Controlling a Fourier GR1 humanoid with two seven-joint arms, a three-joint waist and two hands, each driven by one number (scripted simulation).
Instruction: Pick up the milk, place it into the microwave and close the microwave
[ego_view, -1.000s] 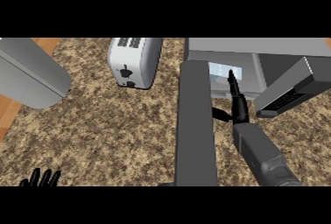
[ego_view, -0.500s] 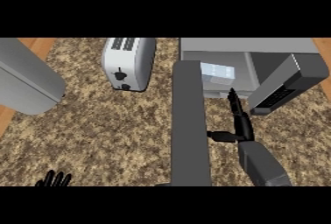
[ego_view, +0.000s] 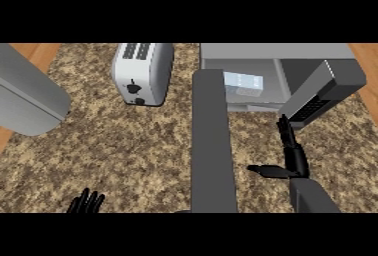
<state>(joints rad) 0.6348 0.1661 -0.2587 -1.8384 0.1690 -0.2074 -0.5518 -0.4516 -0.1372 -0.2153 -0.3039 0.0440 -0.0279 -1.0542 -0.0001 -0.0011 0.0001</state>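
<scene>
- Milk (ego_view: 244, 83) sits inside the open microwave (ego_view: 275, 52), near the left of its cavity; a long grey slab (ego_view: 214, 150), probably its door seen edge-on, runs down the counter (ego_view: 133, 145)
- right hand (ego_view: 296, 161) stands just right of that slab; fingers straight, pointing up towards a tilted keypad panel (ego_view: 325, 92); thumb out to the left; it holds nothing
- left hand (ego_view: 87, 203) rests at the lower left edge, fingers up and open
- toaster (ego_view: 142, 72) stands left of the microwave

A silver toaster (ego_view: 144, 72) stands on the speckled counter (ego_view: 111, 150); a grey slab (ego_view: 26, 102) overhangs its left edge.
</scene>
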